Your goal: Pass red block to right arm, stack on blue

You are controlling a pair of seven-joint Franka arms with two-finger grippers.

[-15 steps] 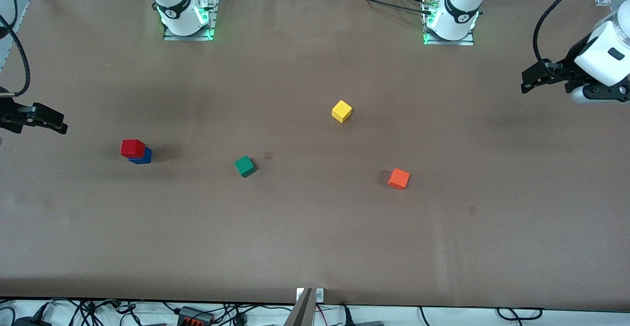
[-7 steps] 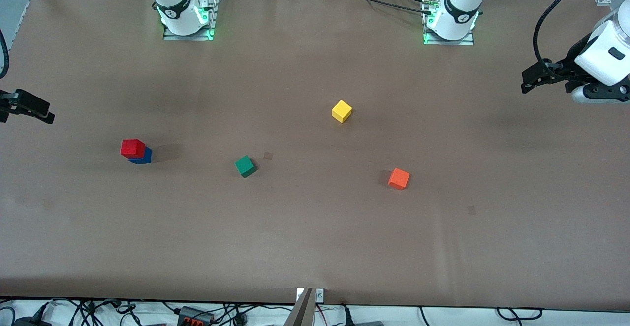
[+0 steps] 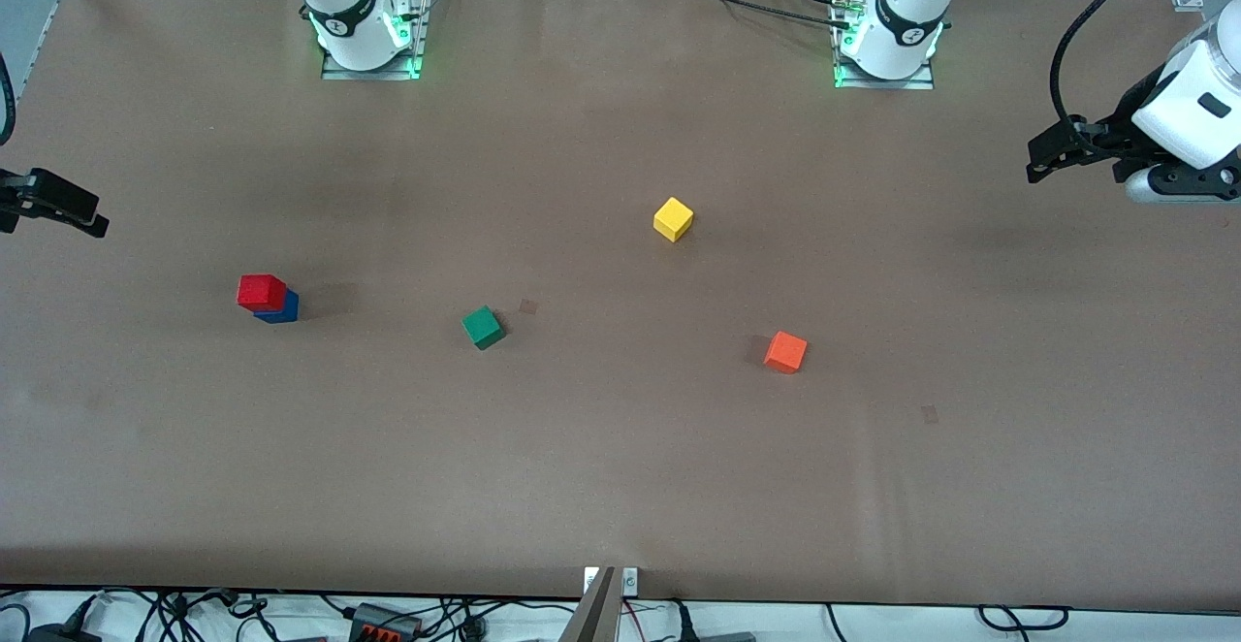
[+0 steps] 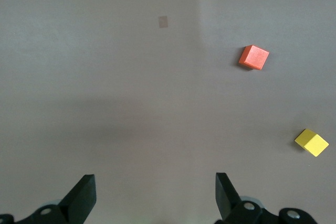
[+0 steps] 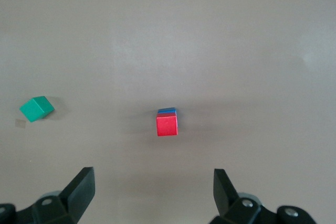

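The brown table (image 3: 620,487) fills the frame; the left gripper (image 3: 1042,159) hangs at the right edge and the right gripper (image 3: 58,208) at the left edge, both spread wide and empty. At centre-left the red block (image 3: 260,291) sits on the blue (image 3: 283,311). The green cube (image 3: 482,327), yellow cube (image 3: 673,219) and orange cube (image 3: 785,352) lie mid-frame.

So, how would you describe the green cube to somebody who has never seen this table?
Start from the brown table and find the red block stacked on the blue cube, toward the right arm's end. The green cube sits beside that stack, toward the table's middle. It is alone, flat on the table, and the only green one.
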